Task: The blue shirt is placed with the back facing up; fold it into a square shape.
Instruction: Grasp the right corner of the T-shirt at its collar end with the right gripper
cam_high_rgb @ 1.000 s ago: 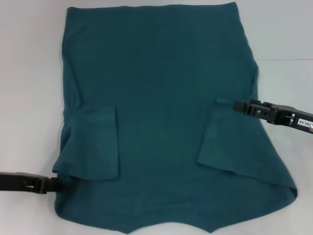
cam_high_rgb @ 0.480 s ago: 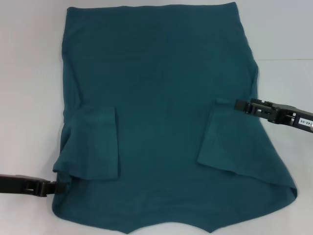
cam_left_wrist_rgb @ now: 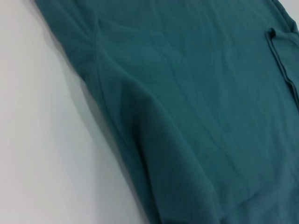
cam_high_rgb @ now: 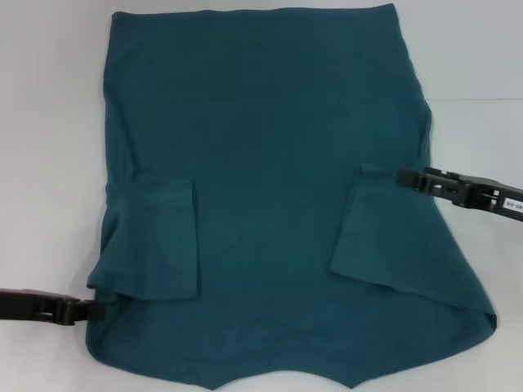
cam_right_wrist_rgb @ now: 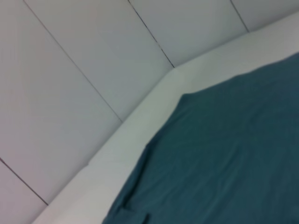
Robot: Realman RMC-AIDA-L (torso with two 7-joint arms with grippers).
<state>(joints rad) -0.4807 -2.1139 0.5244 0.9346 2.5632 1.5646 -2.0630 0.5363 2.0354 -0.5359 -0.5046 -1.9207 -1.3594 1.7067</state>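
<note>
The blue shirt [cam_high_rgb: 270,163] lies flat on the white table [cam_high_rgb: 49,163], plain side up, and fills most of the head view. Both sleeves are folded inward onto the body: the left sleeve [cam_high_rgb: 159,237] and the right sleeve [cam_high_rgb: 359,224]. My left gripper [cam_high_rgb: 98,310] sits low at the shirt's left edge, just below the folded left sleeve. My right gripper [cam_high_rgb: 402,177] hovers over the shirt's right side, beside the top corner of the right sleeve. Close up, the left wrist view shows the wrinkled shirt [cam_left_wrist_rgb: 196,93], and the right wrist view shows one shirt [cam_right_wrist_rgb: 224,154] corner.
White table surface surrounds the shirt on the left and right. The right wrist view shows the table's edge [cam_right_wrist_rgb: 140,116] and pale panelled ground [cam_right_wrist_rgb: 70,70] beyond it.
My left gripper has closed on the shirt's left edge. My right gripper has slid slightly to the right. The shirt's lower left edge has moved slightly to the left.
</note>
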